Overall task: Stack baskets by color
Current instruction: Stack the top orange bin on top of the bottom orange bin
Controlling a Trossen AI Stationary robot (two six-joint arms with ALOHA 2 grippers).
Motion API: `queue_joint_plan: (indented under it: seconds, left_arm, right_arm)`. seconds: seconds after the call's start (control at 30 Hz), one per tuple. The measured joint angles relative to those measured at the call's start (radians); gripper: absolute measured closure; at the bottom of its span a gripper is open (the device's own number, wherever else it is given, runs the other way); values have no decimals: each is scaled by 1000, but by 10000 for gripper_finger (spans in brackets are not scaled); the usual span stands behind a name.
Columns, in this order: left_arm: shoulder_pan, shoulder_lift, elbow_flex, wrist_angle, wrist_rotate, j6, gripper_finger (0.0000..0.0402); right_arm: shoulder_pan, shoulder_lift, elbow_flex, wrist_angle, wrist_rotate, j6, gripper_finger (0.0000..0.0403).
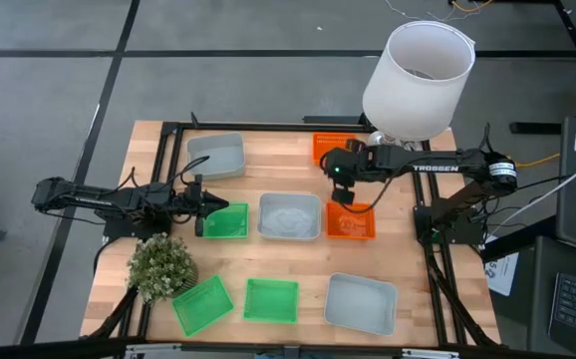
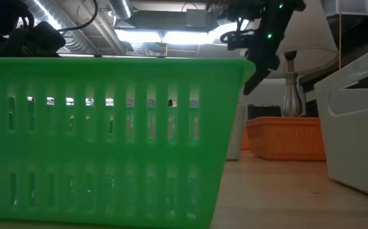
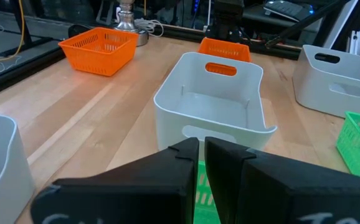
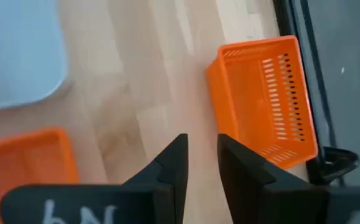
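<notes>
My left gripper [image 1: 206,207] [image 3: 202,152] is shut on nothing, above a green basket [image 1: 227,221], whose green shows between the fingers. Just past it stands a grey basket [image 1: 290,216] [image 3: 211,112]. My right gripper [image 1: 343,192] [image 4: 202,155] hangs open and holds nothing, above bare wood between two orange baskets, one at the back [image 1: 333,148] [image 4: 264,99] and one nearer [image 1: 351,223] [image 4: 24,162]. Two more green baskets [image 1: 201,304] [image 1: 271,300] and a grey one [image 1: 361,302] line the front edge. Another grey basket [image 1: 215,157] sits at the back left.
A bushy green plant [image 1: 160,264] stands at the front left, close to the left arm. A big white lampshade [image 1: 418,78] rises over the back right corner above the right arm. In the low view a green basket [image 2: 107,140] fills the foreground.
</notes>
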Motion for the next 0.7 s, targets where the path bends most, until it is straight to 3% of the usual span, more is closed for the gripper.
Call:
queue_joint_plan:
  seconds: [0.37, 0.7]
  left_arm:
    - [0, 0, 0, 0, 0, 2, 380]
    - [0, 0, 0, 0, 0, 2, 380]
  right_arm:
    - [-231, 122, 65, 24, -274, -86, 317]
    - [-299, 268, 68, 37, -288, -164, 317]
